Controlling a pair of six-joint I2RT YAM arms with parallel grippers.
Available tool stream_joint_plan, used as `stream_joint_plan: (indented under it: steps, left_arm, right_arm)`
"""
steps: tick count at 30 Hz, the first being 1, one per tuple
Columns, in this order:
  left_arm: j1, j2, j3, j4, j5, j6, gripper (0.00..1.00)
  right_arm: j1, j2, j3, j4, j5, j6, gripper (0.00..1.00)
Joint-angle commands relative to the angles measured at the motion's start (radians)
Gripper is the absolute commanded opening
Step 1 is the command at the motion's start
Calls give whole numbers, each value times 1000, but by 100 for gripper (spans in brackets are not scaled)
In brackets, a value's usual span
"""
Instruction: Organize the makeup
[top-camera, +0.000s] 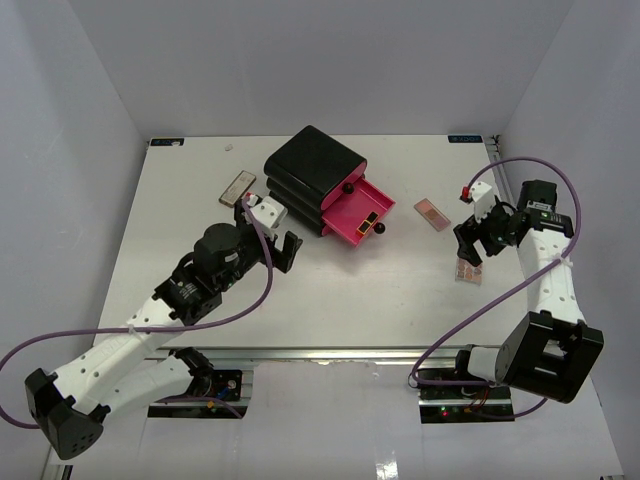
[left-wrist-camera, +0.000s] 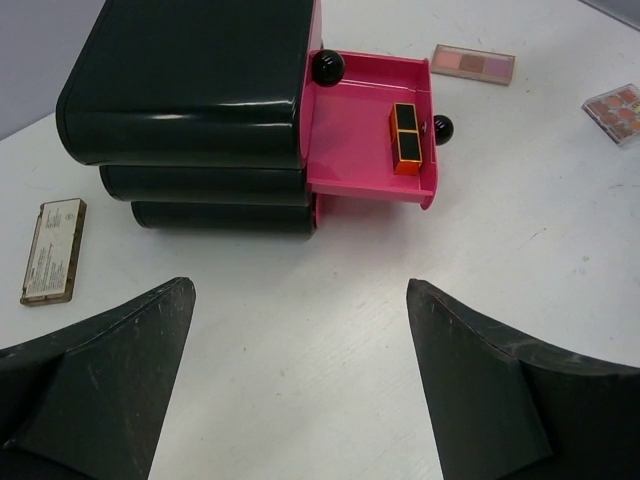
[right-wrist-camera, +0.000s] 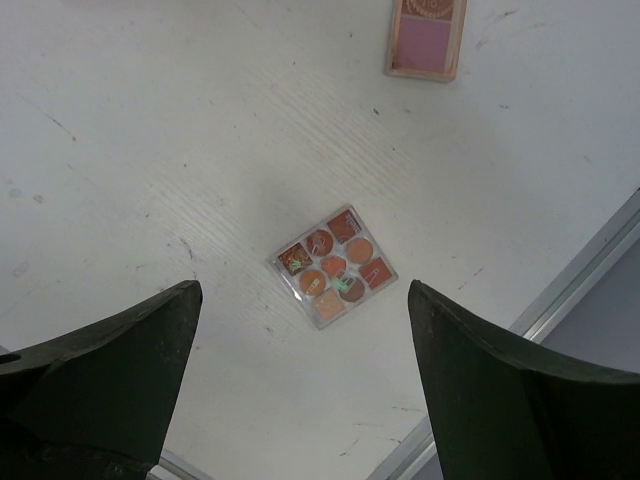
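My left gripper (left-wrist-camera: 300, 290) is wide open and empty, facing the pink drawer (left-wrist-camera: 350, 140) containing a lipstick tube (left-wrist-camera: 406, 137). My right gripper (right-wrist-camera: 300, 290) is wide open and empty above a palette (right-wrist-camera: 334, 266).

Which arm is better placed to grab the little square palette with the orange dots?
The right arm: its open jaws hang right above the square palette. The left arm is across the table, facing the black drawer box.

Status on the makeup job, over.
Left gripper open, empty, facing open pink drawer holding lipstick. Right gripper open, empty, above nine-pan palette. Pink palette, tan case loose on table. Nothing blocking.
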Motion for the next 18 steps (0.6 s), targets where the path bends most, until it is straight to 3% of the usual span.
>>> stream_joint_plan:
  steps: [1,6,18]
  left_arm:
    - [3,-20,21,9,70,-28,98]
    - [5,-34,31,-4,132,-45,98]
    - [63,34,62,-18,379,-127,98]
  right_arm:
    - [1,2,20,-105,106,-97,90]
    - [3,-4,-8,-139,178,-140,90]
    - [3,0,-19,-156,94,-22,90]
